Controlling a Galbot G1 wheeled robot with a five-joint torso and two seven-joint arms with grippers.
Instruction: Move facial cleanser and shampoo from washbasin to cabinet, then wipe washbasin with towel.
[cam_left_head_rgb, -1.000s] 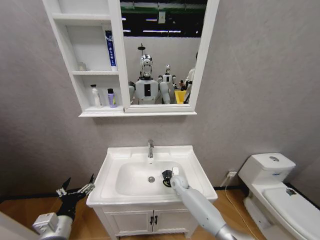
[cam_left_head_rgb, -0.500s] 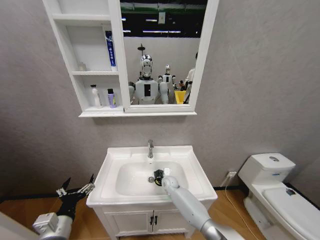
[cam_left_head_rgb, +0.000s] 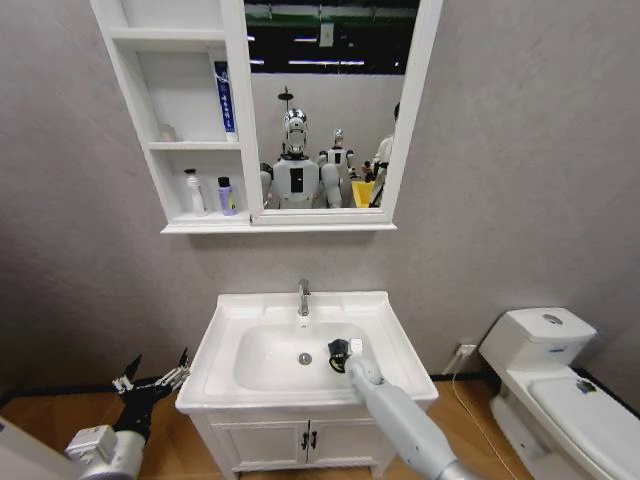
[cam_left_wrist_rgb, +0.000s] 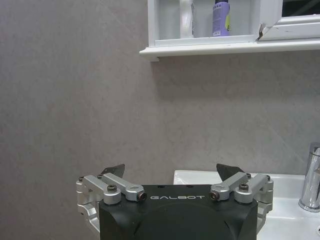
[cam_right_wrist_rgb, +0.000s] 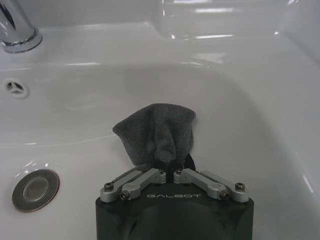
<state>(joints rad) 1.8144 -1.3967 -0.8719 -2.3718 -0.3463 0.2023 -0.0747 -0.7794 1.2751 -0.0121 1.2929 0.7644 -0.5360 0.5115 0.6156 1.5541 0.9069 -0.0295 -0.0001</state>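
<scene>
The towel (cam_right_wrist_rgb: 159, 134) is pinched between the closed fingers of the right gripper (cam_left_head_rgb: 343, 352), with the loose grey cloth hanging ahead of the fingertips so that it, not the metal, meets the ceramic. It is pressed into the oval bowl of the washbasin (cam_left_head_rgb: 395, 340), on the bowl's right slope, beside the drain (cam_left_head_rgb: 305, 358) and in front of the chrome tap (cam_left_head_rgb: 302, 297). The arm is reached down from the basin's front right corner, which lets the cloth be dragged across the bowl. The wiping step is judged to be under way.

The left gripper (cam_left_head_rgb: 152, 384) is held idle just off the basin's left edge, above rim level, its fingers spread wide and empty; it is kept clear of the wiping arm there.

On the cabinet (cam_left_head_rgb: 233, 120), 2 bottles are seen standing side by side in the lowest of the 3 niches: a white bottle (cam_left_head_rgb: 194, 192) and a purple bottle (cam_left_head_rgb: 227, 196) near the mirror panel's edge. A blue tube (cam_left_head_rgb: 225, 97) is stood upright in the middle niche against the same edge. No bottles are seen on the basin's rim, so the moving of cleanser and shampoo is judged done.
</scene>
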